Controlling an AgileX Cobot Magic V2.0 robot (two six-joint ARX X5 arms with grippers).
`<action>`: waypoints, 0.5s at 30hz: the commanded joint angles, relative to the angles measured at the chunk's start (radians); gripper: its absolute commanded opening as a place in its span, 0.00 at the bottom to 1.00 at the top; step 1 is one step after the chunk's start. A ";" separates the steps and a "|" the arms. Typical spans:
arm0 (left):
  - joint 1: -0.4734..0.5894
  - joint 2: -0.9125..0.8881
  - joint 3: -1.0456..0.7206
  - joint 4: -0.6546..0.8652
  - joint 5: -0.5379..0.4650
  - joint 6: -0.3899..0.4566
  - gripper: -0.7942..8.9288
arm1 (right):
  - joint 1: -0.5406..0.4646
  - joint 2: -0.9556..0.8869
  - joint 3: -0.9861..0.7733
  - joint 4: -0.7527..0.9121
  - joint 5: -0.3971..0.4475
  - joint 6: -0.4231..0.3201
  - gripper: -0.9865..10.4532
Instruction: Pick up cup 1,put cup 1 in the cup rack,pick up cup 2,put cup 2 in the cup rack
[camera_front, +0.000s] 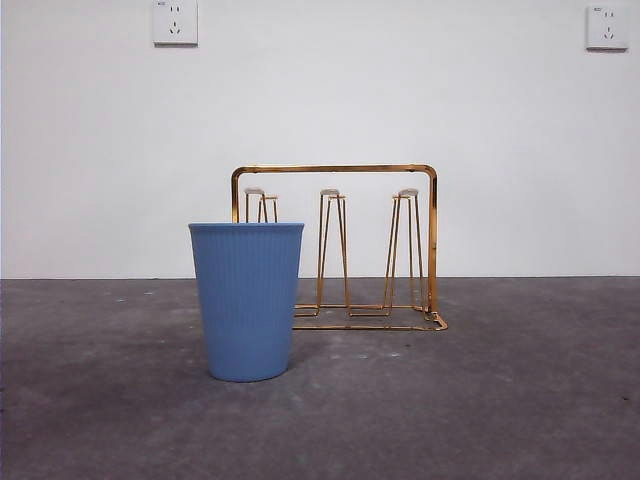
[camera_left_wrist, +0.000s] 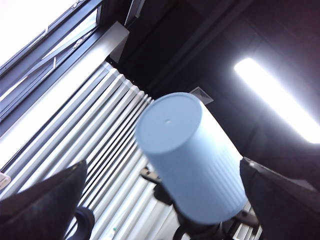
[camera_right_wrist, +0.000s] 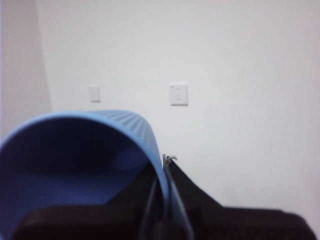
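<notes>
1. Two blue ribbed cups in play. One standing cup sits upright, mouth up, on the grey table.
2. It stands nearer the front camera than the cup rack and covers the rack's left end in that view (whether they touch, I can't tell).
3. Over to the lifted cup: the right gripper has it pinched by the rim, one black jaw inside the wall and one outside, clamped tight on the thin edge.
4. That cup's mouth gapes toward the right wrist camera, with the white wall and two sockets behind it.
5. From the left wrist view, the same lifted cup shows its flat base, tilted, against ceiling lights and blinds. Something dark grips its far end (the right gripper, by the look of it).
6. Left gripper: jaws spread wide, one at each side of the cup, holding nothing.
7. Neither arm shows in the front view.
8. The rack's gold wire frame arches over three upright hairpin pegs.
9. Behind it, the white wall carries two sockets high up.
</notes>
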 joint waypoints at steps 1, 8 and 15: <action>-0.009 0.014 0.023 0.012 -0.018 0.006 0.76 | 0.001 0.021 -0.005 0.025 -0.009 0.012 0.08; -0.009 0.026 0.053 0.011 -0.038 0.024 0.76 | 0.001 0.078 -0.005 0.052 -0.047 0.023 0.08; -0.009 0.026 0.053 0.000 -0.056 0.047 0.76 | 0.001 0.122 -0.005 0.086 -0.109 0.033 0.08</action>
